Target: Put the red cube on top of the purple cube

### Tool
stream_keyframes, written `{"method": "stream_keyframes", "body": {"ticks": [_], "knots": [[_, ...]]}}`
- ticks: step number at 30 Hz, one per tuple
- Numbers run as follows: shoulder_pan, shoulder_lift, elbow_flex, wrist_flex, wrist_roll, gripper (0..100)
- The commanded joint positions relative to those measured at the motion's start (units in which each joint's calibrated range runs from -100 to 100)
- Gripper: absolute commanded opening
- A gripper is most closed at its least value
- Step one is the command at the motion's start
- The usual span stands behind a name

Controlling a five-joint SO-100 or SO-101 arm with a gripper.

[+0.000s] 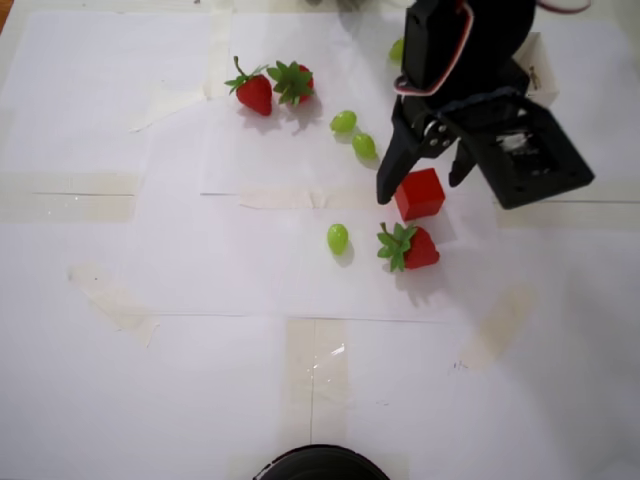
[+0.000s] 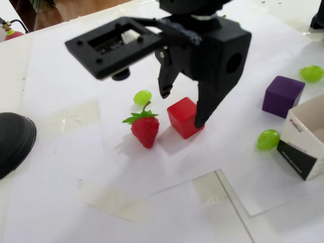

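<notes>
— What does the arm look like?

— All matt black plastic, blocky in build. In the overhead view a red-and-white cable loops over its upper part.

— And the front end?

— Two black jaws that taper to pointed tips. The gripper hangs from a boxy black housing with a round hole in its side, seen in the fixed view.

— Anything fixed to it?

— A flat black rectangular frame sticks out sideways, with a small white part set in its window. Small silver screws show near the jaw hinge from overhead.
</notes>
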Motion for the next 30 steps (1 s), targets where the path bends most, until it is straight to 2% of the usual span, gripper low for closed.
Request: {"method": "stream_keyframes", "body": {"ticks": [1, 21, 30], "knots": [[0.20, -0.11, -4.32, -1.09, -0.10, 30], [0.42, 1.78, -1.68, -4.20, -0.83, 28], [0.57, 1.61, -1.41, -2.48, -1.07, 22]]}}
